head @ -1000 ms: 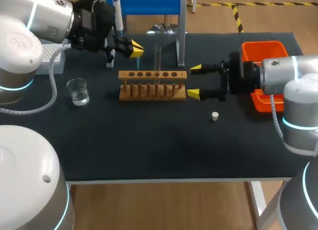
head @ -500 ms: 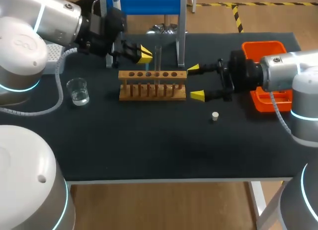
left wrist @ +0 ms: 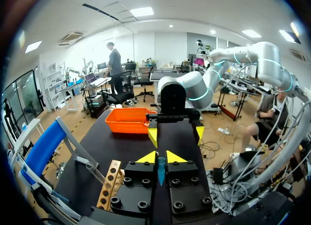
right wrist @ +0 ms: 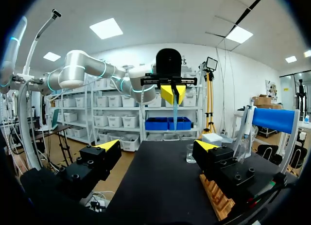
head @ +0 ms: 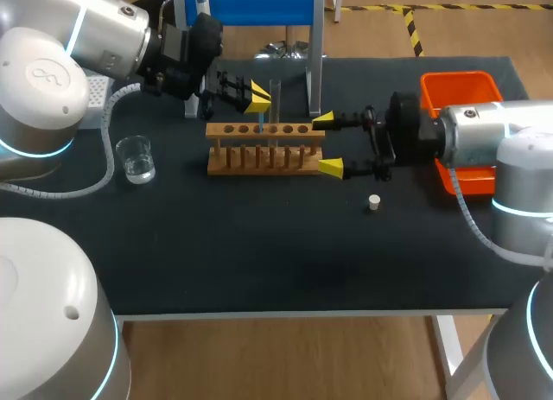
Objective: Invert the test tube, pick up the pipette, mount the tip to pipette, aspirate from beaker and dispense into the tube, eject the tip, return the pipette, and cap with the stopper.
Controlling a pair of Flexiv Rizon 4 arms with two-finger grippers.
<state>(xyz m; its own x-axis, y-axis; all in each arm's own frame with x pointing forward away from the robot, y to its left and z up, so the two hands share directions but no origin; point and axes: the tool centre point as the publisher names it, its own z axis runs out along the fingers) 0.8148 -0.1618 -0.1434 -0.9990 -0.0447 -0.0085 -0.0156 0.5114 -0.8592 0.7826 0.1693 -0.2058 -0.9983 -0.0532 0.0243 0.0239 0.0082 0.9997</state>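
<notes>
Mostly hidden: blue pipette (left wrist: 161, 170) tip pinched in left gripper (left wrist: 161, 158); right gripper (head: 327, 142) spread. Clear liquid sits in the small glass beaker (head: 136, 157).

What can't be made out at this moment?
- Body of the pipette on the stand: head view, mostly behind the left gripper.
- Liquid in the test tube: head view, glass too small and clear.
- Inside of the orange bin: head view, partly covered by the right arm.
- The rack: right wrist view, mostly behind the right gripper, its own finger.
</notes>
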